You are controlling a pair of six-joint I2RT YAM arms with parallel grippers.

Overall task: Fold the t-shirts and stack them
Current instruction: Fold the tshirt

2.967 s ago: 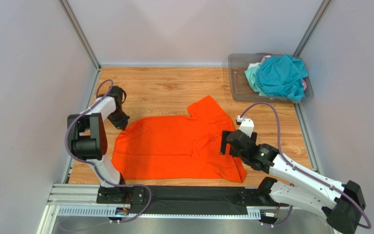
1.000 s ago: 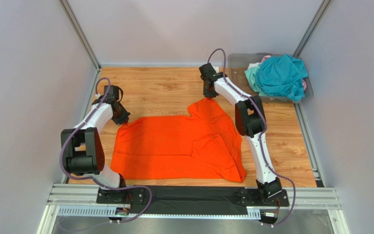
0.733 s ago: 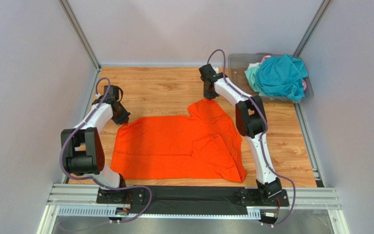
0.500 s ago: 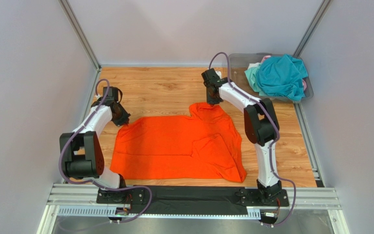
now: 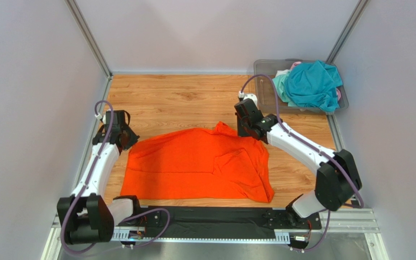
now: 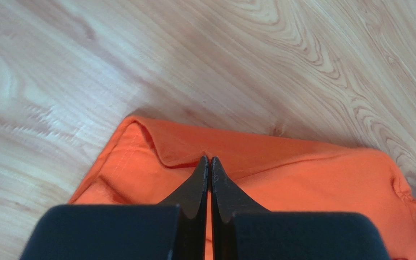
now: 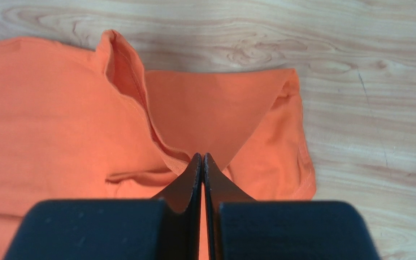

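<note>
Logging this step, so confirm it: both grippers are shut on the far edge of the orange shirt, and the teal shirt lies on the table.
Wrong on the teal shirt: it is heaped in the grey bin at the far right, not on the table; the top view shows it. The left gripper and right gripper are indeed shut on the far edge of the orange shirt.

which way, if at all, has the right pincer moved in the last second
Yes. The right pincer came back toward its own base, away from the clear bin's left wall, pulling the orange t-shirt's far edge along.
</note>
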